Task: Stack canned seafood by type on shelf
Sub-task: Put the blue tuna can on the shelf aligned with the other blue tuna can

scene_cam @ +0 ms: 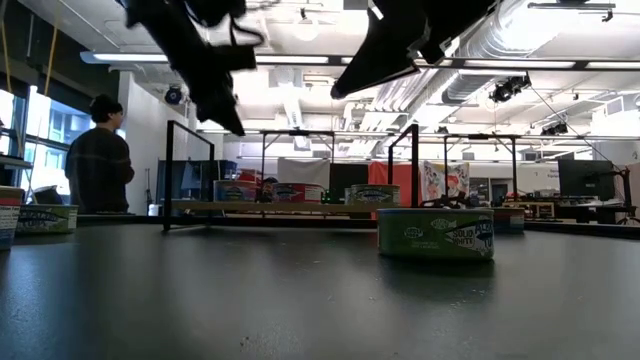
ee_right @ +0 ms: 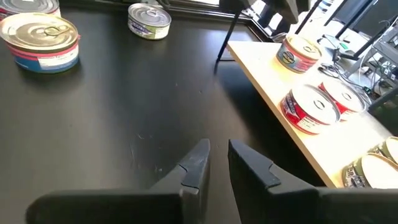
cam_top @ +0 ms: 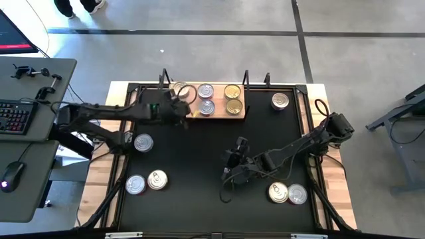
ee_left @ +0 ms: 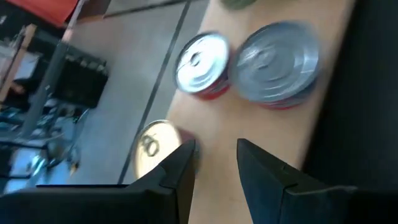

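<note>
Hovering over shelf [cam_top: 216, 114] left end: left end effector [ee_left: 214, 163], narrowly parted, empty. Gold tin [ee_left: 152, 146] just beside 1 fingertip; 4 more tins shelved alongside. Loose tin [cam_top: 143, 142] nearest left arm. Right end effector [ee_right: 219, 163] mid-worktop, narrow gap, empty.

Grey concrete floor [cam_top: 199, 60], desk w/ keyboard [cam_top: 14, 116] left.
</note>
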Motion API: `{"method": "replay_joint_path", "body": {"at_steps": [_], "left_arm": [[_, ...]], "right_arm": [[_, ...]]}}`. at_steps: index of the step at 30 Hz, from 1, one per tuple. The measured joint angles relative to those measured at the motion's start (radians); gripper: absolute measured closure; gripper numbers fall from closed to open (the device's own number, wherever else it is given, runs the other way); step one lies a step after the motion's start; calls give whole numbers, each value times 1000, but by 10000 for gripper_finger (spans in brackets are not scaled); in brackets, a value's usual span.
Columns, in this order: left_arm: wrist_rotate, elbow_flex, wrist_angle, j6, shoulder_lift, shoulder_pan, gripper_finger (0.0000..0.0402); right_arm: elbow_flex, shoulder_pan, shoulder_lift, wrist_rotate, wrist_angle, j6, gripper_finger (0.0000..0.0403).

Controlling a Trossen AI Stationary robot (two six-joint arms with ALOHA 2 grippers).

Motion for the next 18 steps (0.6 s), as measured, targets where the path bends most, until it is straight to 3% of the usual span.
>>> {"method": "replay_joint_path", "body": {"at_steps": [8, 18], "left_arm": [[2, 0, -31, -37, -107, -162, 291], [2, 0, -31, -37, -116, -208, 291]], "right_arm": [[0, 3, 0, 0, 8, 4, 355], [0, 10, 0, 0, 17, -18, 355]]}}
